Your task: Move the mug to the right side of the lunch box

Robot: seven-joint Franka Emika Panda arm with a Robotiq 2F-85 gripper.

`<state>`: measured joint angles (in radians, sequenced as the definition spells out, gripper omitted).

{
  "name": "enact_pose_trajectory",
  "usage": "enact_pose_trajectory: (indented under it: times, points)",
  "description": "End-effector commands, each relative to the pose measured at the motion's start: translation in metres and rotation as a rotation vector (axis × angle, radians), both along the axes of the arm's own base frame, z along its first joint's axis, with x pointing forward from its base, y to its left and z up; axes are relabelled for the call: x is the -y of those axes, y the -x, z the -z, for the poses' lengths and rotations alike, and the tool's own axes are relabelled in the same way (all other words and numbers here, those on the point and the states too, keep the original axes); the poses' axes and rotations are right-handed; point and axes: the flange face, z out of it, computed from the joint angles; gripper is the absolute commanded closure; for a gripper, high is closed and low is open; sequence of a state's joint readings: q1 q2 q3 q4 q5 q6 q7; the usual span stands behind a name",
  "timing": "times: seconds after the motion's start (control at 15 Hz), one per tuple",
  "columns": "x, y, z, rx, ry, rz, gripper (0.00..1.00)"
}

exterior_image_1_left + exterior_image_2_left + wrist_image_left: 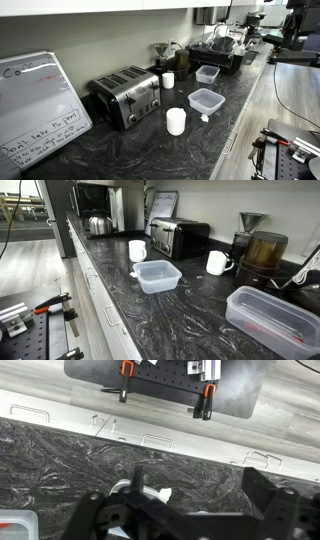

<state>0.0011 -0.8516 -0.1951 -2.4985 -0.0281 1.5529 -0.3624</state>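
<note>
Wrist view: gripper (185, 518) spread wide; mug (176, 121) stands right below it, nr lunch box (207, 100).

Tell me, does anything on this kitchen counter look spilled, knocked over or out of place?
Only a small white scrap beside the lunch box stands out. The mug and the smaller cup stand upright, the open lunch box sits flat, and the counter shows no spill.

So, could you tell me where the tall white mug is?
In an exterior view the mug stands upright on the counter, in front of the toaster and beside the nearest clear lunch box.
</note>
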Motion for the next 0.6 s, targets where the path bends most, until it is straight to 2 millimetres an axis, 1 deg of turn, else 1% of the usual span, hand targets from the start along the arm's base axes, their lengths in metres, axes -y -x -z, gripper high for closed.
enact_pose_trajectory:
  times: [0.0, 0.47, 0.53]
  points:
    - [-0.0001, -0.0001, -0.0005, -0.001, 0.0, 0.0, 0.0]
    - [-0.0001, -0.0001, -0.0006, -0.001, 0.0, 0.0, 0.0]
    - [-0.0018, -0.0039, 0.0012, -0.018, 0.012, -0.023, 0.0]
